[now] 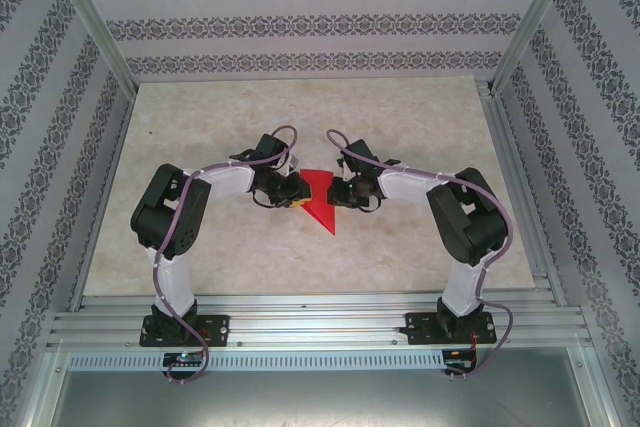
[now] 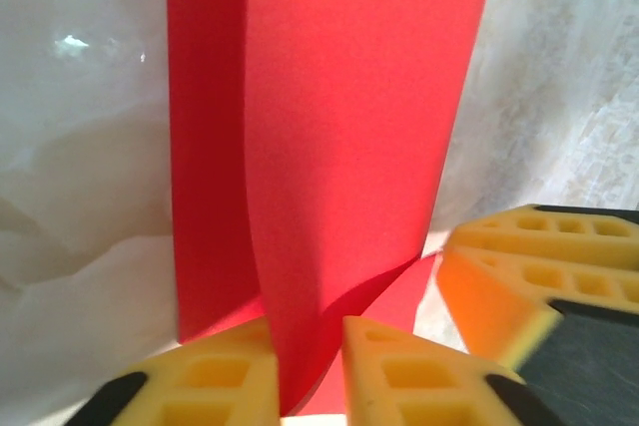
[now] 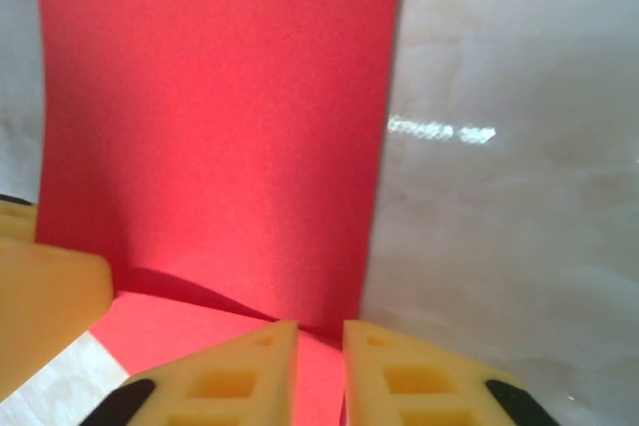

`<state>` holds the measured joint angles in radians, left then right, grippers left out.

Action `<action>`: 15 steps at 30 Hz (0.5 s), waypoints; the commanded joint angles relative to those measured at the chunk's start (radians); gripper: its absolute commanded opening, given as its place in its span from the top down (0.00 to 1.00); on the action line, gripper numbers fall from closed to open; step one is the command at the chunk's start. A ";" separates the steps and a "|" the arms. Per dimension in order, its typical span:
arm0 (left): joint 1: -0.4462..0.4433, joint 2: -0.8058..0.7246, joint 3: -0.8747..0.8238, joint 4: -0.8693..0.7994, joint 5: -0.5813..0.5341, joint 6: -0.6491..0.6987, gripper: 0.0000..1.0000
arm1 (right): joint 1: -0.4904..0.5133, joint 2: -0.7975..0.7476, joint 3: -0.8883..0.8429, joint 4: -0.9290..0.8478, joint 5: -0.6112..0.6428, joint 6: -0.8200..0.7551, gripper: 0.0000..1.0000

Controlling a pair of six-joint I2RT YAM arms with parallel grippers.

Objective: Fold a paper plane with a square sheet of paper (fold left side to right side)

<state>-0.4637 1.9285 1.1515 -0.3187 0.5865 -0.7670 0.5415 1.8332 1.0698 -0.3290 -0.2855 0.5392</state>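
The red sheet of paper [image 1: 318, 190] lies mid-table as a creased shape, its point towards the arms. My left gripper [image 1: 293, 192] is at its left edge and my right gripper [image 1: 340, 194] at its right edge, facing each other. In the left wrist view a raised flap of the paper [image 2: 339, 127] stands up between the yellow fingers of the left gripper [image 2: 310, 331], which are narrowly apart; the flap touches the left pad. In the right wrist view the paper [image 3: 220, 127] curves upward just ahead of the right gripper [image 3: 319, 331], whose fingers are slightly apart over a flat red layer.
The marble-patterned tabletop [image 1: 200, 147] is ringed by aluminium rails [image 1: 300, 322] and patterned walls. The other arm's yellow fingers show close by in each wrist view, the right arm's fingers [image 2: 539, 286] and a left arm's finger [image 3: 40, 296].
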 commanded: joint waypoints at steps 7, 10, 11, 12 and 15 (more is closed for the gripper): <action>-0.017 -0.039 0.022 0.043 0.011 -0.056 0.85 | 0.186 -0.211 -0.099 -0.047 0.409 -0.179 0.62; -0.021 -0.043 0.035 0.031 0.014 -0.060 0.86 | 0.292 -0.210 -0.111 -0.066 0.573 -0.209 0.58; -0.023 -0.043 0.041 0.025 0.015 -0.060 0.86 | 0.320 -0.198 -0.107 -0.074 0.616 -0.212 0.57; -0.025 -0.043 0.045 0.022 0.014 -0.060 0.86 | 0.341 -0.183 -0.098 -0.081 0.646 -0.217 0.56; -0.028 -0.041 0.053 0.018 0.016 -0.065 0.86 | 0.376 -0.128 -0.066 -0.093 0.687 -0.234 0.56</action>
<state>-0.4789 1.9217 1.1706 -0.3138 0.5877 -0.8146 0.9035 1.6569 0.9825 -0.3874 0.2447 0.3519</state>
